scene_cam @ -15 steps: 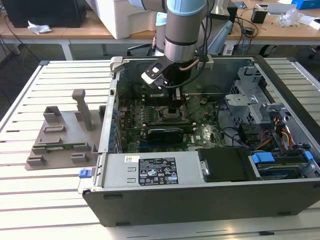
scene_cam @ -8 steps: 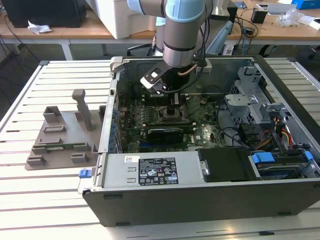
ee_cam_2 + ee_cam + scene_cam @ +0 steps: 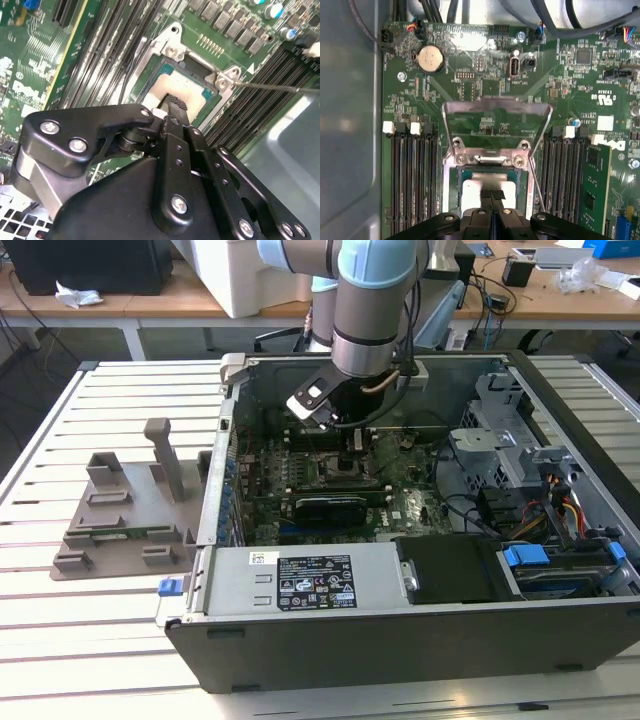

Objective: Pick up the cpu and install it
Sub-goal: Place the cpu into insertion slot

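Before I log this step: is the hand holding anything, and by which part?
Nothing: the hand is shut over the cpu, which lies in its socket.

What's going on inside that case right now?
The arm reaches down into the open computer case. Its gripper, fingers shut together, sits right over the cpu, which lies flat in the socket on the motherboard. The socket's metal hold-down frame is swung up open. Whether the fingertips actually touch the cpu is unclear.
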{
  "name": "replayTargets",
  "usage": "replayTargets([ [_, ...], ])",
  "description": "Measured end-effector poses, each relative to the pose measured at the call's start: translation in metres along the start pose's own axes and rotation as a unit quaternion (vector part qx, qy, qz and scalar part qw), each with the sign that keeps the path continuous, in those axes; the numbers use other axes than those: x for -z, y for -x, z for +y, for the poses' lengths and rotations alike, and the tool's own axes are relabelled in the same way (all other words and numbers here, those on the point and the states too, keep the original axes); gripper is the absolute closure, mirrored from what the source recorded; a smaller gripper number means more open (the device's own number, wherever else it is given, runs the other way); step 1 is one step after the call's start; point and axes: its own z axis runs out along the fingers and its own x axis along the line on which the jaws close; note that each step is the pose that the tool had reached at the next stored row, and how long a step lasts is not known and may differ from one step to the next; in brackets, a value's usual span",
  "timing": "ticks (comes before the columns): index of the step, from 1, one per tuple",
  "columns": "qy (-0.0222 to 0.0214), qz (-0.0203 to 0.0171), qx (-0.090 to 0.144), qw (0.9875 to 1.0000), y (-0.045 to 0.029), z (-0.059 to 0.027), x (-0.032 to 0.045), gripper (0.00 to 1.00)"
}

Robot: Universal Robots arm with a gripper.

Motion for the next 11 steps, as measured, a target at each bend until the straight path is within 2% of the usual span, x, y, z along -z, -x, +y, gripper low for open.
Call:
replayTargets([
  [2,0.0000,0.0001,0.000,1.0000,0.0001,0.0033,0.0002,0.89],
  [4,0.0006,0.0011,0.000,1.0000,-0.0002,0.0049,0.0047,0.89],
  [9,0.0000,0.0000,0.000,1.0000,0.0000,0.0034,0.0369,0.89],
  [11,0.0000,0.0001,0.000,1.0000,-0.0001,0.0030,0.0460,0.89],
])
